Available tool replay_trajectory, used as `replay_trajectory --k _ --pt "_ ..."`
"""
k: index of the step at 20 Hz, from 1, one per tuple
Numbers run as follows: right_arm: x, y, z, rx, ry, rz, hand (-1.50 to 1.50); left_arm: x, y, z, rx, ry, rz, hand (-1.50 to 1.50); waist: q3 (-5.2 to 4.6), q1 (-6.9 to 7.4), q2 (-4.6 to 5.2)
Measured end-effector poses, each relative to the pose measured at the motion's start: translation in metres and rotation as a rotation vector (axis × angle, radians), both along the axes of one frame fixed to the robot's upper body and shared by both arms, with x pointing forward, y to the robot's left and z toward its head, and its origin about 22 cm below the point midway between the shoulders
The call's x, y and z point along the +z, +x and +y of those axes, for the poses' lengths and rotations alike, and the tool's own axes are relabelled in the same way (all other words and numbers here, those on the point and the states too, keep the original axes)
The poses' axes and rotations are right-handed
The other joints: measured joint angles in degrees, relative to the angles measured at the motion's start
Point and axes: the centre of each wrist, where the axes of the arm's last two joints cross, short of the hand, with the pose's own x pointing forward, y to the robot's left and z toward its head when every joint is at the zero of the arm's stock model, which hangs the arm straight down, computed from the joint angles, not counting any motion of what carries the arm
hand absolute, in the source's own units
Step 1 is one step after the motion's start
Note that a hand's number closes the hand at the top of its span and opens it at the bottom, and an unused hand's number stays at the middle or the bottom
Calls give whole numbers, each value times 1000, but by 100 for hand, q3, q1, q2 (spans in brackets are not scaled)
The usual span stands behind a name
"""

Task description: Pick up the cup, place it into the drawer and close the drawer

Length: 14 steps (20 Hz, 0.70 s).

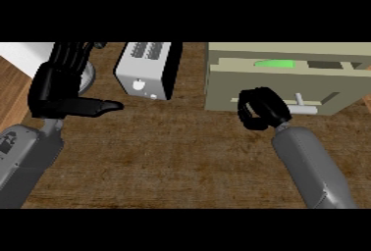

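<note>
Forearms frame the counter: my right hand, fingers curled empty, sits just before the drawer holding the green cup; my left hand rests open.

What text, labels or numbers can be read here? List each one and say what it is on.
None can be read.
The left forearm bears a small dark mark near the view's left edge; too blurred to read.
The toaster shows only a knob and slots, no lettering.
The drawer unit, with a green thing inside, carries no writing.
</note>
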Motion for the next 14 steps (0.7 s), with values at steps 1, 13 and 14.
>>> replay_trajectory --k 1,13,14 --pt "-1 6 2 2 2 4 150 -1 0 4 3 3 -3 -150 -3 9 5" --pt "5 44 -19 15 55 123 150 -2 -10 25 -51 -15 -8 -150 -8 184 25" --pt "5 44 -21 21 62 133 150 -3 -10 26 -52 -19 -4 -150 -10 195 24"
